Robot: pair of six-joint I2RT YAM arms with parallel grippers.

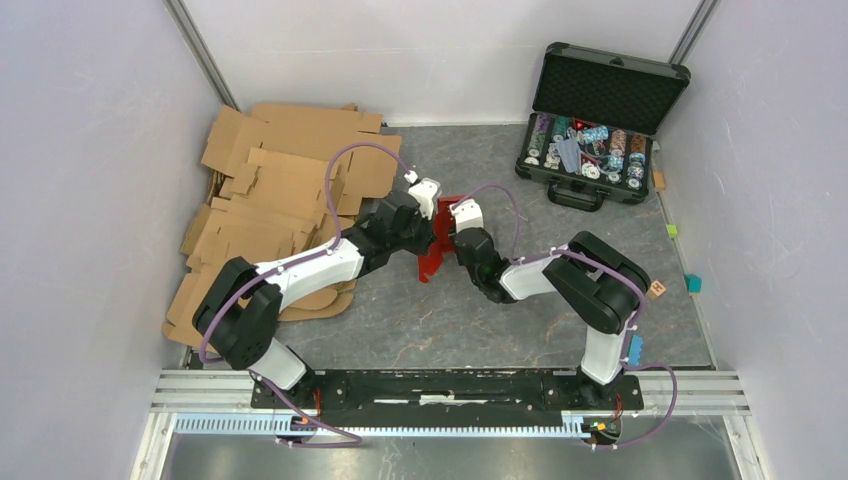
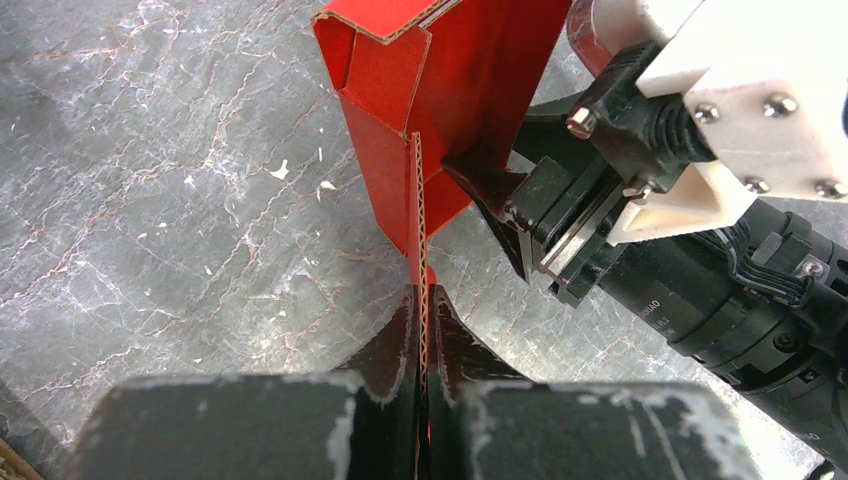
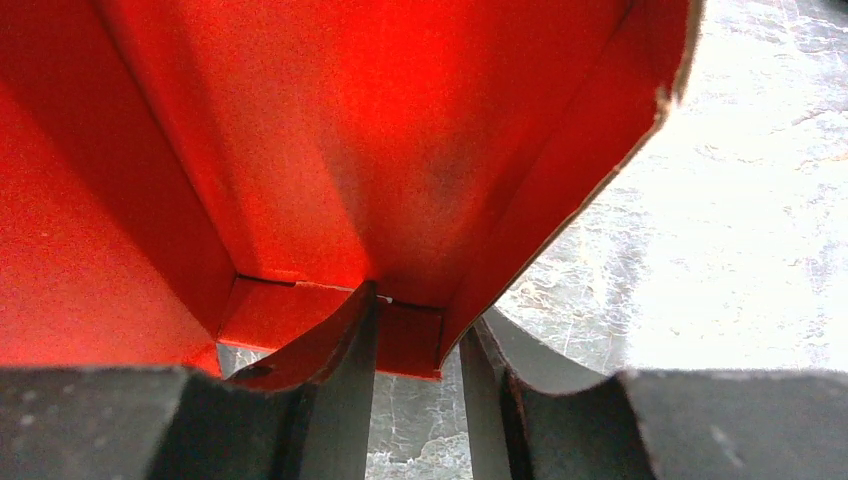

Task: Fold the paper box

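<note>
The red paper box (image 1: pixel 431 258) stands partly folded and upright at the table's middle, held between both arms. My left gripper (image 2: pixel 423 295) is shut on the edge of one red panel (image 2: pixel 470 80); the corrugated edge runs straight between its fingers. In the top view it (image 1: pixel 436 230) is at the box's left side. My right gripper (image 3: pixel 420 310) is open, with one finger inside the box (image 3: pixel 350 130) and one outside a side wall. It also shows in the left wrist view (image 2: pixel 512 215) and the top view (image 1: pixel 453 240), at the box's right.
A pile of brown cardboard sheets (image 1: pixel 280 200) lies at the left rear. An open black case of poker chips (image 1: pixel 595 120) stands at the right rear. Small coloured blocks (image 1: pixel 693 284) lie along the right wall.
</note>
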